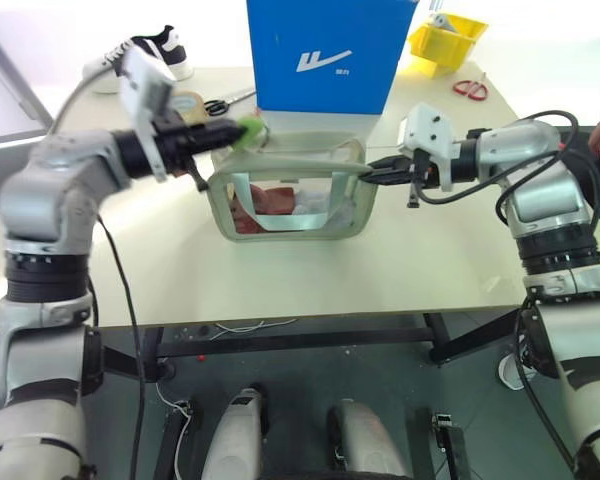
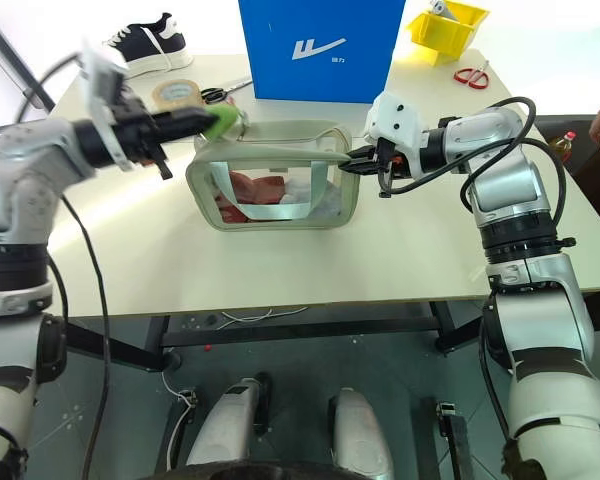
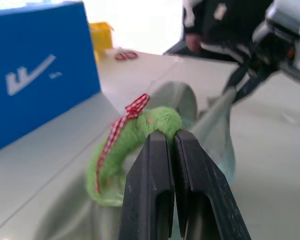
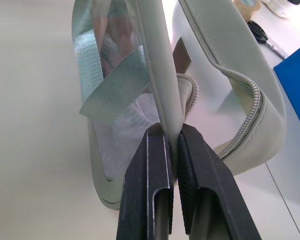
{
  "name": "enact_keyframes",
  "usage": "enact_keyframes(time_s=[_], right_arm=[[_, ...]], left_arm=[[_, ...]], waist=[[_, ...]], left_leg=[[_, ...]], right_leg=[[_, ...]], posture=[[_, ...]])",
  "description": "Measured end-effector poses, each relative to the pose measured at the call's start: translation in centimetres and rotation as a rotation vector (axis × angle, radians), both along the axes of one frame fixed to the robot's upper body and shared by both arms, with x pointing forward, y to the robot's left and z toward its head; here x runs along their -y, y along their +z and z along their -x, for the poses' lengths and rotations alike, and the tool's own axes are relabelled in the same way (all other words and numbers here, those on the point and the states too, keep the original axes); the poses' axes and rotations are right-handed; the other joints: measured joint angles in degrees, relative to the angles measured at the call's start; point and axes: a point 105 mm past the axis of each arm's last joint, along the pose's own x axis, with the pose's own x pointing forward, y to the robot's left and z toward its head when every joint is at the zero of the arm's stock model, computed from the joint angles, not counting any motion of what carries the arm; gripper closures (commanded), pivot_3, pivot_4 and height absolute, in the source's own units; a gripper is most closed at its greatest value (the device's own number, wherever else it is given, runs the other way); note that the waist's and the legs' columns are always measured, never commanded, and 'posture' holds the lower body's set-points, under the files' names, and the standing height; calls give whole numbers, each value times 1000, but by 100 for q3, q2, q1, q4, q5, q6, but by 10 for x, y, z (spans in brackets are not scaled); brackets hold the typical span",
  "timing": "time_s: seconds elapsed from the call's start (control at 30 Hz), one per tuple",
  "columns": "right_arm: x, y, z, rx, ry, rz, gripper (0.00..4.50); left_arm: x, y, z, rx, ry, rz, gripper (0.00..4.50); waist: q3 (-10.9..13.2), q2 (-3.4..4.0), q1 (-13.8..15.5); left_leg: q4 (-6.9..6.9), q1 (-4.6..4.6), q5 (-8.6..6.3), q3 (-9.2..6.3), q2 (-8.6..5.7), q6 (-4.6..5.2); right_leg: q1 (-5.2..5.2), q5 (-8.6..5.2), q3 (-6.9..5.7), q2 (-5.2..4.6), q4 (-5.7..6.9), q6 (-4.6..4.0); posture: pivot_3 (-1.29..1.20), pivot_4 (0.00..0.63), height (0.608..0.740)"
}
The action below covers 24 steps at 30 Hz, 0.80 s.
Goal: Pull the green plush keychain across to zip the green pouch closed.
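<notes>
1. The left hand point(image 3: 171, 142) is clamped on the green plush keychain point(image 3: 140, 137), its two black fingers point(image 3: 152, 180) pressed together on the fuzzy end; a red-and-white checked ribbon point(image 3: 125, 120) runs along the plush
2. The keychain sits at the left end of the green pouch point(image 1: 290, 195), at its top edge, on the robot's left side
3. The right hand point(image 4: 172, 132) is shut on the pouch's pale fabric strip point(image 4: 162, 75) at the opposite, right end, holding it taut
4. The zipper point(image 4: 240, 115) gapes open there; how far it is closed near the keychain is hard to tell
5. The pouch stands upright on the table point(image 1: 400, 270), between the two hands, with something reddish point(image 1: 265, 200) behind its clear window
6. A blue box point(image 1: 325, 55) stands just behind the pouch
7. Further off lie a tape roll point(image 2: 175, 93), black scissors point(image 2: 220, 95), a sneaker point(image 2: 150, 45), red scissors point(image 1: 470, 90) and a yellow bin point(image 1: 445, 40)
</notes>
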Motion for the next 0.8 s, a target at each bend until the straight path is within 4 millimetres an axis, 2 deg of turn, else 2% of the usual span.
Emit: enact_keyframes(time_s=[0.03,0.13,0.23,0.33,0.4,0.5,0.6,0.73,0.8], right_arm=[[0,-2,0,-5,0,-4,4500],[1,-3,0,-7,-3,-5,4500],[1,-2,0,-4,-7,-7,4500],[0,-1,0,1,-4,-5,4500],[0,-2,1,0,-3,-3,4500],[3,-3,1,-4,-8,0,4500],[4,-2,1,-4,-13,1,4500],[3,-1,3,-8,-8,2,4500],[3,-1,3,-11,-9,2,4500]], left_arm=[[1,-7,-1,-5,0,-23,4449],[-2,-6,-1,13,2,-39,3518],[-13,0,-4,7,39,-27,2007],[-24,16,-4,38,78,-25,492],[-36,17,5,41,72,-88,492],[-52,-3,14,-25,73,-149,492],[-55,-25,15,-93,76,-145,492],[-51,-27,9,-75,91,-122,492],[-49,-30,3,-71,102,-101,1034]], waist=[[0,0,-5],[0,1,-2],[0,1,4],[0,0,4],[0,1,-27],[1,4,-20],[1,3,15],[2,2,35],[2,3,27]], left_leg=[[-1,0,0,0,1,0],[-1,3,0,-1,2,0],[0,1,0,-3,2,0],[-1,0,0,-3,1,0],[-6,1,0,1,1,0],[-8,4,0,0,3,0],[-2,3,0,-3,4,0],[-1,1,0,-4,3,0],[-1,2,0,-3,3,0]], right_leg=[[-1,0,0,2,1,0],[1,0,0,4,2,-1],[0,0,0,3,2,-1],[-1,0,-1,3,2,-1],[-3,-1,2,3,1,-1],[-3,-2,3,3,3,-3],[2,-2,-1,1,3,-4],[2,-2,-2,-1,2,-4],[1,-2,-1,0,2,-4]], posture=[[0,150,740],[0,150,740],[0,150,740],[0,150,740],[0,150,740],[0,150,740],[0,150,740],[0,150,740],[0,150,740]])
